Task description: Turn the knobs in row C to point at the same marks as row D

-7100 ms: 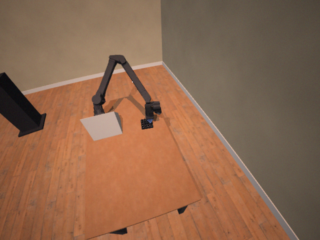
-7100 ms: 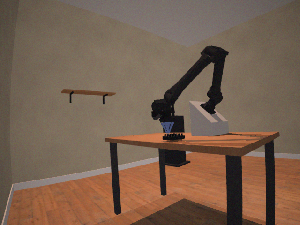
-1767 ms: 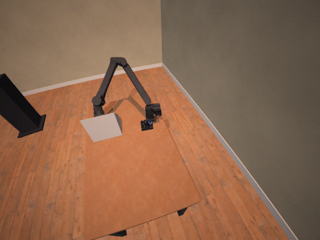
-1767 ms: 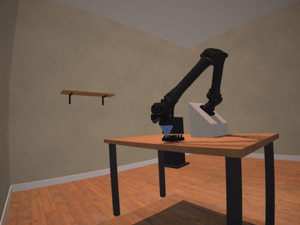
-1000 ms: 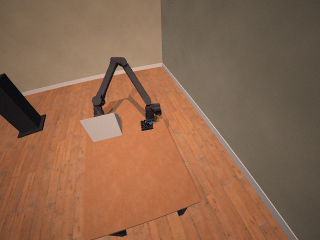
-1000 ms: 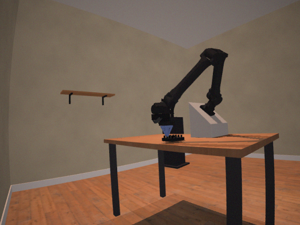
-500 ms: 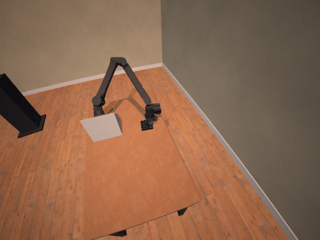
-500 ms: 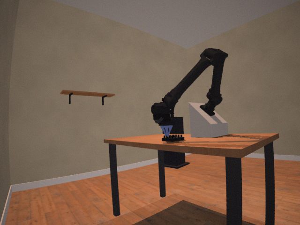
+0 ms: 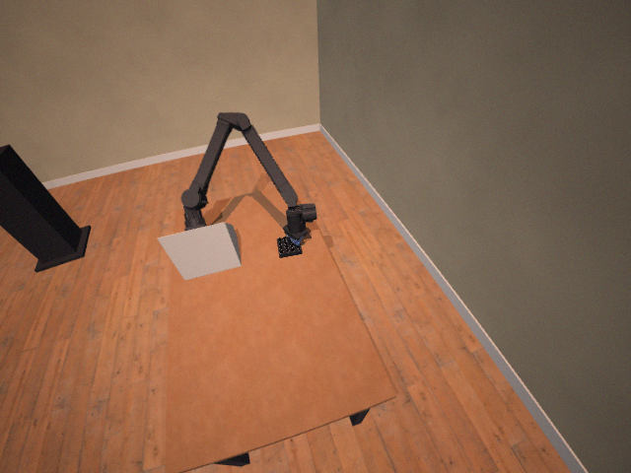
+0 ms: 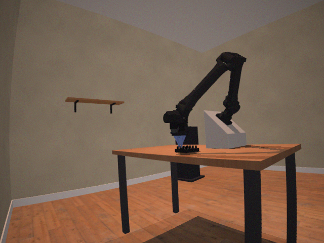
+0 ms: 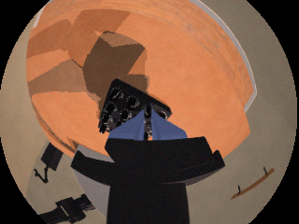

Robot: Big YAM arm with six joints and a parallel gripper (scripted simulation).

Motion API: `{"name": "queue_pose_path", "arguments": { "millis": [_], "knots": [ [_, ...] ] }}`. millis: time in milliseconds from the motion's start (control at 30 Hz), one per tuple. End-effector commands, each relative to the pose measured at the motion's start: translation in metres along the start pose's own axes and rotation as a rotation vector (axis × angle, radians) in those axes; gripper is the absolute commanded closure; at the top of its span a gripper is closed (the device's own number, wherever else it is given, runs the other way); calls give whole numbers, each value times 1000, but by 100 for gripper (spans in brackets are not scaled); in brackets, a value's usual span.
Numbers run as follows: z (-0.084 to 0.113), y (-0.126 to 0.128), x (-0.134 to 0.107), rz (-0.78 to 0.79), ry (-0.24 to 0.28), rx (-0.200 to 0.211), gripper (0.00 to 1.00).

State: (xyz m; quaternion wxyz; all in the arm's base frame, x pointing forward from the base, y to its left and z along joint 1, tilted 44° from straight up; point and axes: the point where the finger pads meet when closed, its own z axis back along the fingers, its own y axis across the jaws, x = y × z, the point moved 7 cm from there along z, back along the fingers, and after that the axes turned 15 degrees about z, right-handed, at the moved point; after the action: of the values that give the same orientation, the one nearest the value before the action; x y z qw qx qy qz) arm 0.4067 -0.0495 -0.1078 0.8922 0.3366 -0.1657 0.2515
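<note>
Wrist view: gripper fingers clenched on a dark knob; which knob, cannot tell. Box on table, near one side edge, well apart from pale block. Box black, flat, knobs upright; white lines too small to read. Wall shelf well beyond.

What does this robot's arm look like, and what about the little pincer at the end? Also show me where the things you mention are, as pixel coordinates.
The arm (image 9: pixel 264 158) (image 10: pixel 206 85) is near-black all over: long, straight, slim bars joined by chunky, rounded joints. No sleeve or lettering can be made out on it. The gripper (image 9: pixel 297 240) (image 10: pixel 180 147) (image 11: pixel 148 113) has a dark, blocky body and two smooth blue fingers, wide at the base and tapering to narrow tips.
</note>
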Motion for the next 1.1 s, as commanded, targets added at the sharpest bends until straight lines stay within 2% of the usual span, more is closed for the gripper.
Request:
{"name": "queue_pose_path", "arguments": {
  "millis": [0,833,1067],
  "knots": [
    [-3,-1,0,149,-2,8,91],
    [-3,0,-1,713,-4,11,91],
    [-3,0,-1,809,-4,11,91]
  ]
}}
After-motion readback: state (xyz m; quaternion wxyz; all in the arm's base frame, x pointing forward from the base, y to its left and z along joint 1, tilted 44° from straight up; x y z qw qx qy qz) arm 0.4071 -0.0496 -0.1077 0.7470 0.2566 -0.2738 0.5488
